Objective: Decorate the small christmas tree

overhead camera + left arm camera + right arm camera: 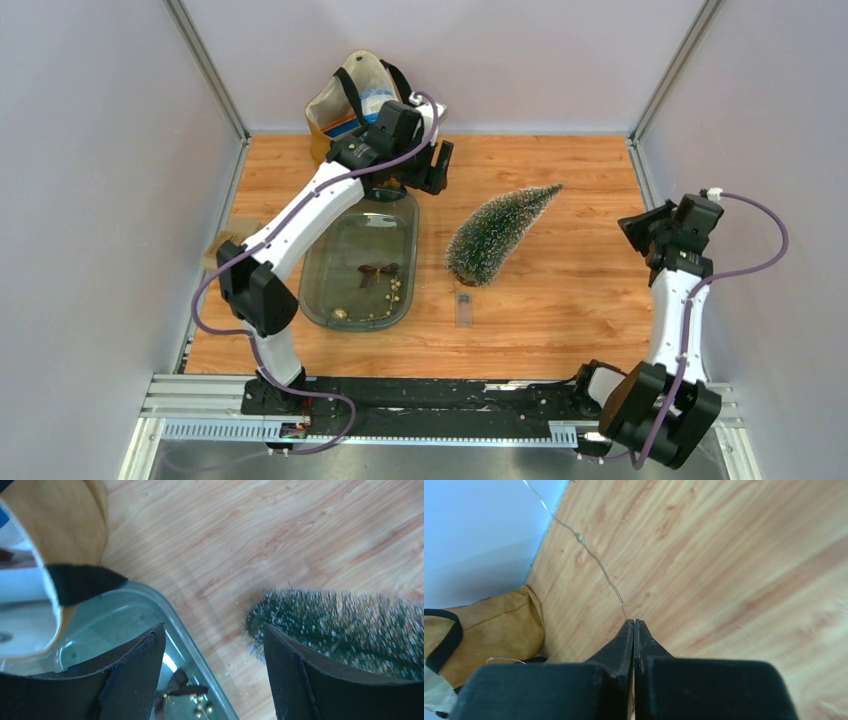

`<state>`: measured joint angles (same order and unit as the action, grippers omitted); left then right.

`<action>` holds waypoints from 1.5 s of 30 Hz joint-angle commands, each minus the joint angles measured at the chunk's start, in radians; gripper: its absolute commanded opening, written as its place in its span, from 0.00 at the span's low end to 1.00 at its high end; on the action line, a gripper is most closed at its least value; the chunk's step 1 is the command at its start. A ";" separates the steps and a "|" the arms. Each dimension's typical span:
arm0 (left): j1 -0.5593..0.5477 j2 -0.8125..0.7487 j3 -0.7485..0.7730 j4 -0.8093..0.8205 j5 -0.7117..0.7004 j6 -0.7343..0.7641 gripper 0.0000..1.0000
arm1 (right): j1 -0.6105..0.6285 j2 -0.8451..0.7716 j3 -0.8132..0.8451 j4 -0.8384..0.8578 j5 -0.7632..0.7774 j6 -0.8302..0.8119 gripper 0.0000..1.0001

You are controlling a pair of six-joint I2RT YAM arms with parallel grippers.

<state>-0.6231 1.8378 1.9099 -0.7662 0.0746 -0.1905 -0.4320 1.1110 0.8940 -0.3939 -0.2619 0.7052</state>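
The tree (500, 235) stands upright on the wooden table (570, 300), its tip leaning to the right. My left pincer (215, 630) hangs with its jaws wide apart and nothing between them, above the gap just left of the tree's base. The clear tray's rim (186, 630) sits under one finger. My right pincer (634, 622), well off to the tree's right, is pressed together, and a thin wire (594, 562) runs straight into its tips, so I judge it pinched there.

That wire worries me most. It is so fine that a quick pull could slide it out of the pinch or snag it on the bag (350, 95) beyond the tree. The tree looks light, so a careless descent on the left could topple it or knock the tray.

From above I cannot see the wire at all, and its far end runs out of the right wrist view. My left arm covers part of the bag. A small flat thing (463, 307) just in front of the tree's base is too small to identify.
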 commanded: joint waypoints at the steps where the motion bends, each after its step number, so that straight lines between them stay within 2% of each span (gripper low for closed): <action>1: -0.003 -0.164 -0.087 0.018 -0.038 -0.044 0.79 | -0.045 -0.120 -0.020 -0.160 0.042 -0.102 0.00; 10: -0.003 -0.350 -0.285 0.036 -0.035 -0.087 0.78 | -0.053 -0.376 -0.116 -0.377 -0.011 -0.119 0.00; 15: -0.004 -0.405 -0.354 0.024 0.020 -0.101 0.78 | -0.048 -0.548 -0.090 -0.587 -0.008 -0.145 0.00; 17: -0.004 -0.431 -0.385 0.025 0.034 -0.112 0.78 | -0.010 -0.592 -0.098 -0.628 -0.031 -0.136 0.00; 26: -0.006 -0.551 -0.494 0.054 0.025 -0.132 0.78 | 0.101 -0.677 -0.118 -0.688 -0.226 -0.191 0.00; 29: -0.006 -0.558 -0.514 0.053 0.040 -0.135 0.78 | 0.113 -0.688 -0.087 -0.688 -0.310 -0.205 0.00; 39: -0.030 -0.563 -0.554 0.076 0.071 -0.155 0.78 | 0.156 -0.744 -0.055 -0.850 -0.485 -0.288 0.00; 45: -0.095 -0.555 -0.546 0.080 0.039 -0.162 0.78 | 0.205 -0.804 0.019 -0.881 -0.566 -0.340 0.00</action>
<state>-0.6773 1.2858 1.3514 -0.7189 0.1242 -0.3359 -0.2611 0.3416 0.8307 -1.2472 -0.7246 0.4225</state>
